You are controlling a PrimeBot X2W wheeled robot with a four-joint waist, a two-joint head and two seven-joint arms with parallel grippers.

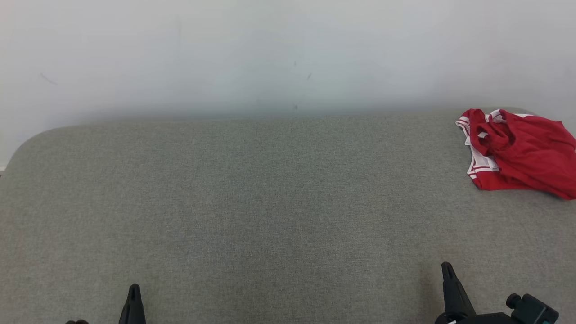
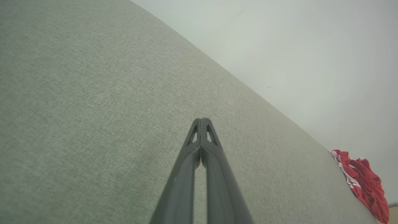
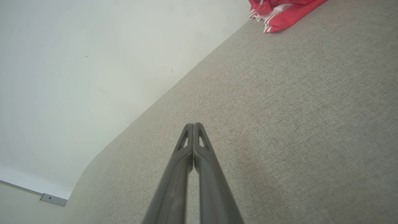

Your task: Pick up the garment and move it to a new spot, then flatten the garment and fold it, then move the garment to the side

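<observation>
I see red garment crumpled (white trim showing) at far right of grey worktop; left gripper, right gripper over worktop's near edge, both jaws clenched, empty.

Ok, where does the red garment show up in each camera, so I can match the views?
Head view: red garment at the far right, cut by the edge.
Left wrist view: red garment in the lower right corner.
Right wrist view: red garment at the top edge, right of centre.
Shared landmark: the line where the grey fabric surface meets the pale wall.
</observation>
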